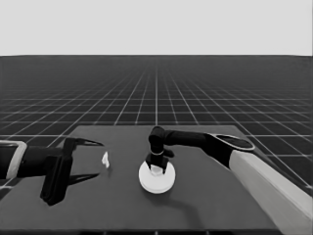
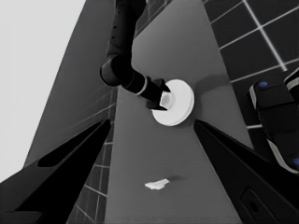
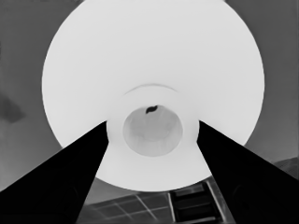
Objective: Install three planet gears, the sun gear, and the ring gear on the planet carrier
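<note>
At the left end of the table (image 1: 205,205) the left arm waits. Its left gripper (image 1: 96,159) hangs well above the table top. Its two long black fingers (image 2: 70,154) are spread wide apart, and nothing is between them.

Just to the right of those fingertips lies a thin white piece (image 1: 105,159). It rests on the table by itself. It touches no finger and no other part. In the left wrist view the thin white piece (image 2: 156,185) lies in the wide gap between the two dark fingers, well away from both.

Near the middle of the table sits the larger round part (image 1: 156,180). It is a big, thick white disc, lying flat. On top, in its middle, a raised hub (image 3: 152,130) sticks up, with a round hollow in it. The disc hides whatever is under it. No small toothed wheels and no smaller round part can be seen anywhere on the table.

The right arm reaches in from the right side and bends down over this disc. The right gripper (image 1: 156,168) points straight down at the disc's middle. Its two black fingers (image 3: 70,172) stand one on each side of the hub, right against it. They look clamped on the hub. The left wrist view shows the same grip from farther off, with the right gripper (image 2: 161,99) on the disc's middle.
</note>
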Motion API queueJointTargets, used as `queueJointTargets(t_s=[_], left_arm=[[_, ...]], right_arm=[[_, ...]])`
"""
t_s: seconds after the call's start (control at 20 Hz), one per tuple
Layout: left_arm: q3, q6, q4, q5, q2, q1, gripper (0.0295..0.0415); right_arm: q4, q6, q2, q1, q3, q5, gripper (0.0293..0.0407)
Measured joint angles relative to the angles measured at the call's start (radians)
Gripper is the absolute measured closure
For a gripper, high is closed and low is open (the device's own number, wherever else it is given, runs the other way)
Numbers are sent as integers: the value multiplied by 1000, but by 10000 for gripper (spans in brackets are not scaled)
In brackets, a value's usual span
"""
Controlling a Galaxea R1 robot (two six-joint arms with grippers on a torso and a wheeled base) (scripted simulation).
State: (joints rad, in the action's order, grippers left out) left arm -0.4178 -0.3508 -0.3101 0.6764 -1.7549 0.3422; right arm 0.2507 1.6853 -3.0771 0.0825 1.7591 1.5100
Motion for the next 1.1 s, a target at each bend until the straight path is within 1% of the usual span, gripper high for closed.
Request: queueJointTargets(t_s=[0.9,0.95,1.0,1.1], left_arm=[[0,0,0,0,0,0,326],[0,0,0,0,0,0,326],[0,0,0,0,0,0,326],[0,0,0,0,0,0,326]], right_arm=[[0,157,0,0,0,0,351],[0,162,0,0,0,0,327],[0,165,0,-1,0,0,319],[0,168,0,-1,0,0,316]])
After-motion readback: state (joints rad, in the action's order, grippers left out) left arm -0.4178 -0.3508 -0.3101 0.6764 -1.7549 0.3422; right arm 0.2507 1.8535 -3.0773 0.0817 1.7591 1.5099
